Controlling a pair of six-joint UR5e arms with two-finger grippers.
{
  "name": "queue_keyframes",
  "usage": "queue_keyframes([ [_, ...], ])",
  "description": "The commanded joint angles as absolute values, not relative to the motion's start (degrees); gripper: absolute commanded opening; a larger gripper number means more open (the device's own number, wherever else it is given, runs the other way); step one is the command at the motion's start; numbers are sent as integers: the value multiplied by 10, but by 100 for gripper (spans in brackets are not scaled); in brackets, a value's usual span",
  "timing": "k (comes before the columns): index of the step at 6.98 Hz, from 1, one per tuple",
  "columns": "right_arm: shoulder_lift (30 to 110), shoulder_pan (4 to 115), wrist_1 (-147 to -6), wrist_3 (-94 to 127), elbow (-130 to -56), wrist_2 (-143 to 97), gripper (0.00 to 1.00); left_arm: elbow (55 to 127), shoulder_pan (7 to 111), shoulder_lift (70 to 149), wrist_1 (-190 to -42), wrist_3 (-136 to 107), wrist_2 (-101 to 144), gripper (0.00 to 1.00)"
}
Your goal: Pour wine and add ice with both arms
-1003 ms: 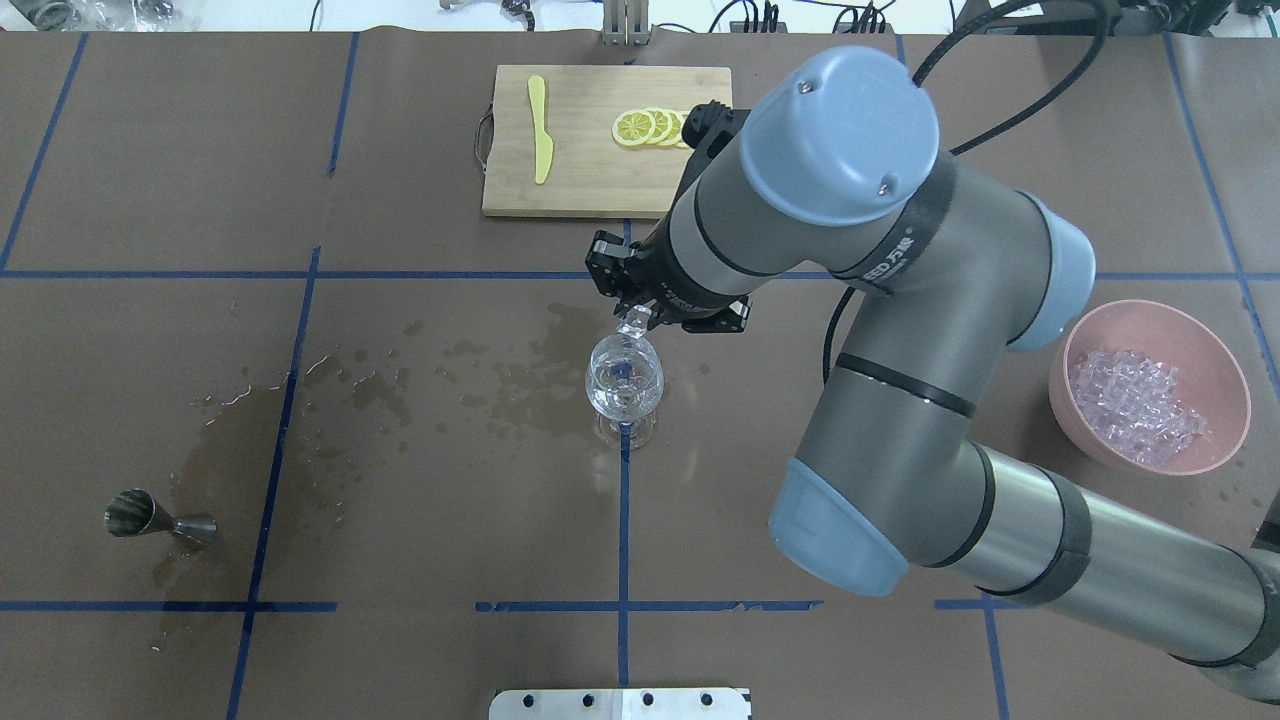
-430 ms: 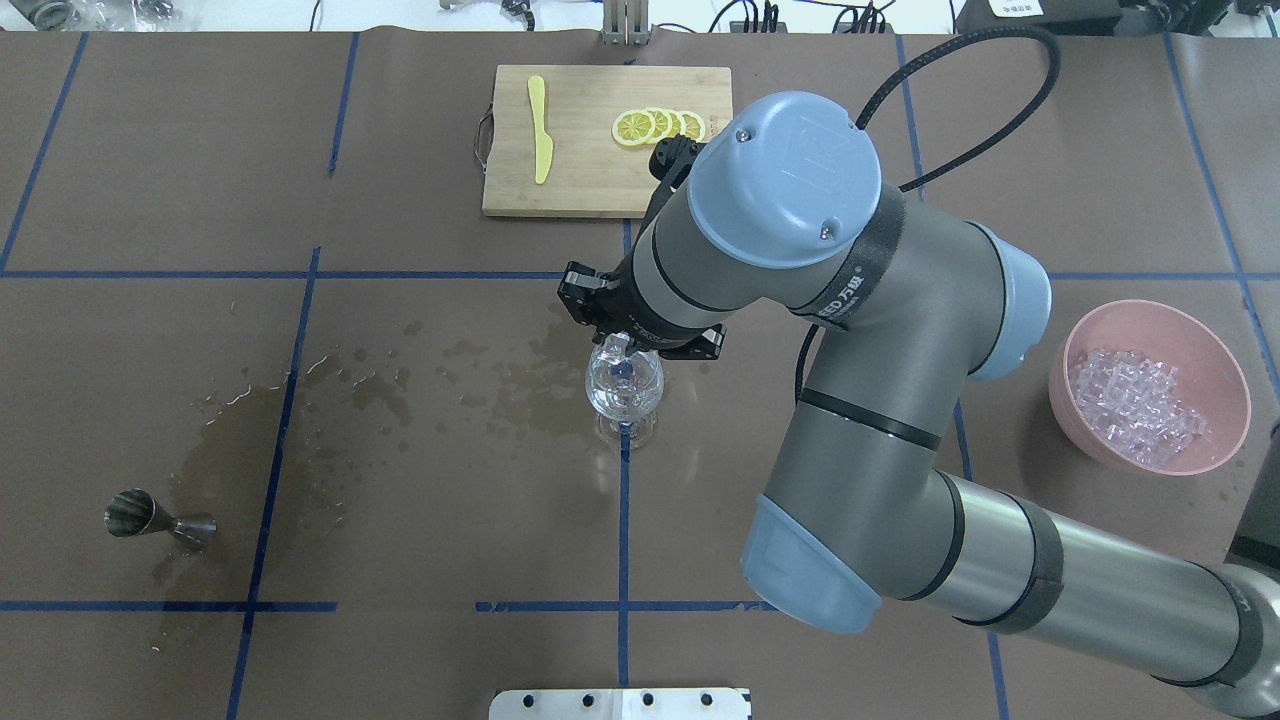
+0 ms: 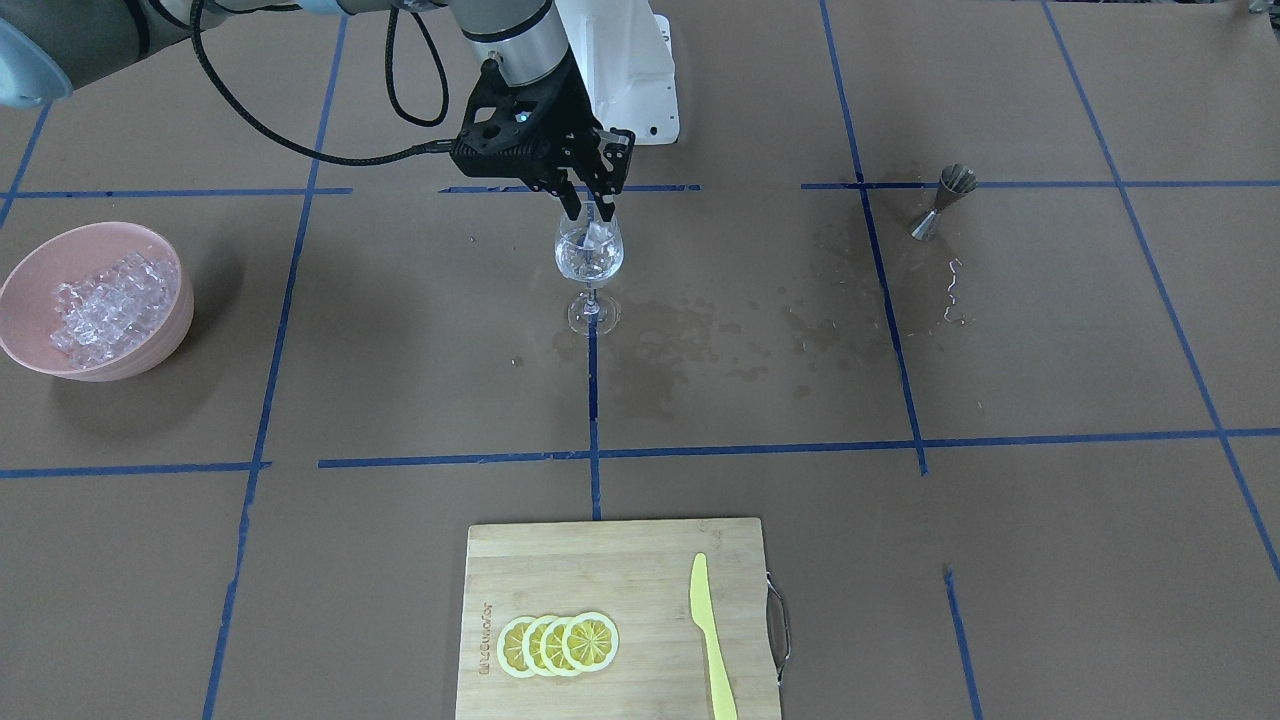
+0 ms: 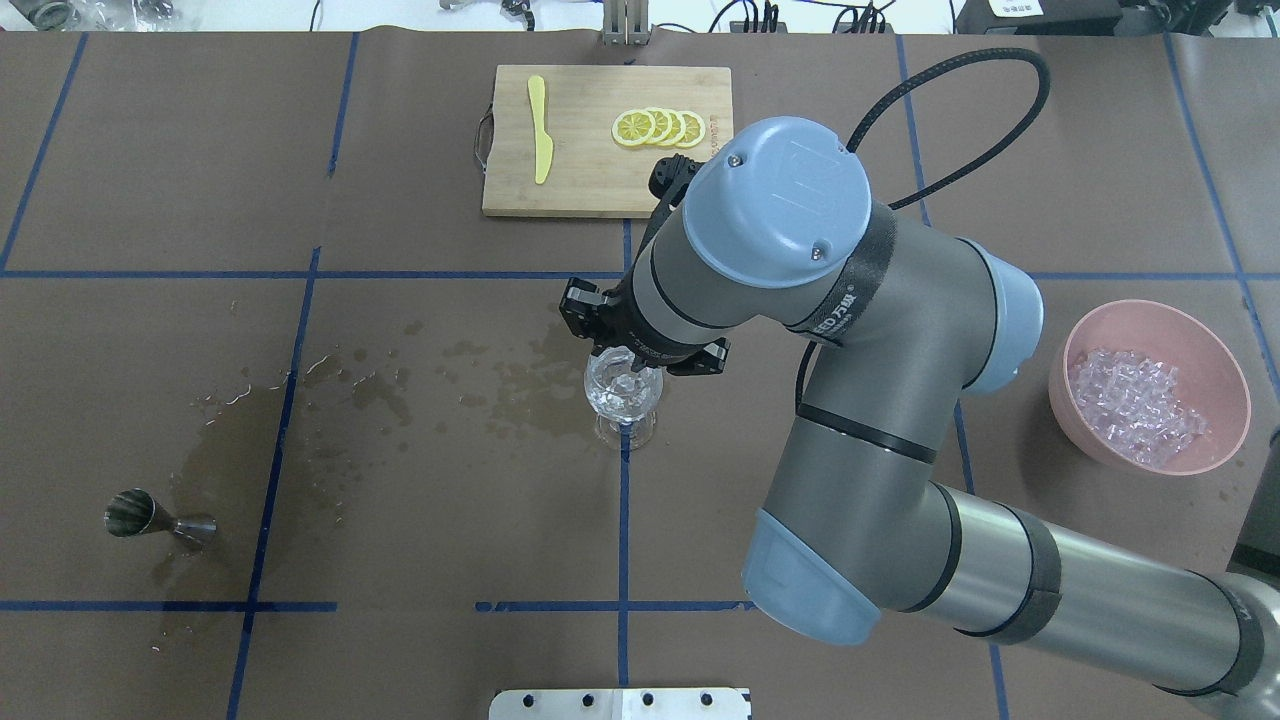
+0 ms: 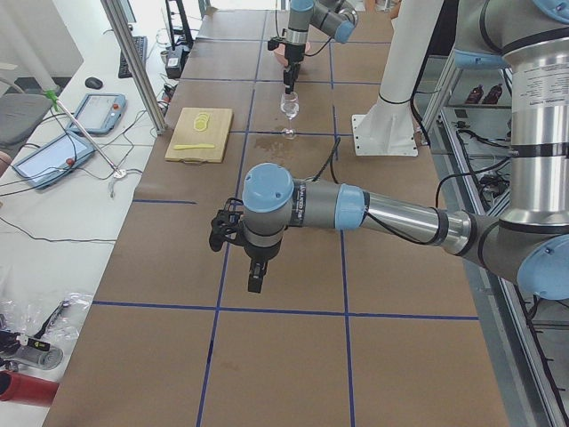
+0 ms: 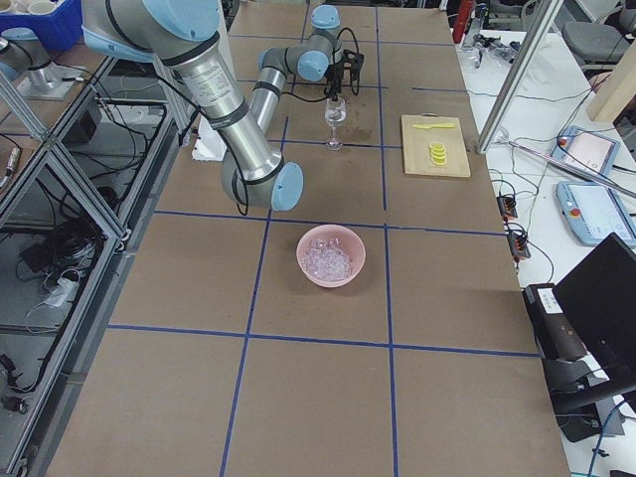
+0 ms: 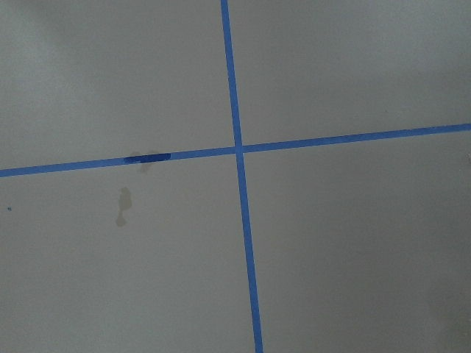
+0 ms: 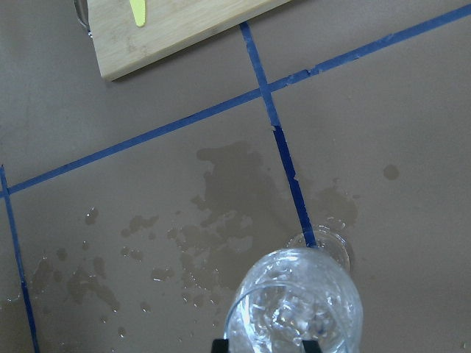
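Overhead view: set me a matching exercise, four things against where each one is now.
Things:
1 wine glass
2 jigger
3 lemon slices
4 heap of ice

Places:
A on the cutting board
B in the pink bowl
C under the right tool
D beside the large wet patch

Pairs: 1-C, 2-D, 3-A, 4-B

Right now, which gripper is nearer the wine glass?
Right. The right gripper hangs just above the wine glass; the left gripper is far off along the table.
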State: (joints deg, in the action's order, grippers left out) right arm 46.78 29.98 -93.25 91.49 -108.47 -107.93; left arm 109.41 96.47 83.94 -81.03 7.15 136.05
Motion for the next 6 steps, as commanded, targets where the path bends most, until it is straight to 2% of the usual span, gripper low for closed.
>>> queue_keyframes([
  [1, 471, 301, -933, 914, -1088, -1080, 78, 1095, 965, 839, -810, 71, 1361, 100],
  [2, 495, 314, -933, 912, -1104, -1085, 80, 1095, 964, 839, -810, 70, 1361, 100],
  [3, 543, 338, -933, 905, -1134, -1087, 100, 1093, 962, 840, -816, 71, 1361, 100],
  [6, 659, 451, -926, 714, -1145, -1140, 100, 1046, 961, 840, -939, 71, 1361, 100],
])
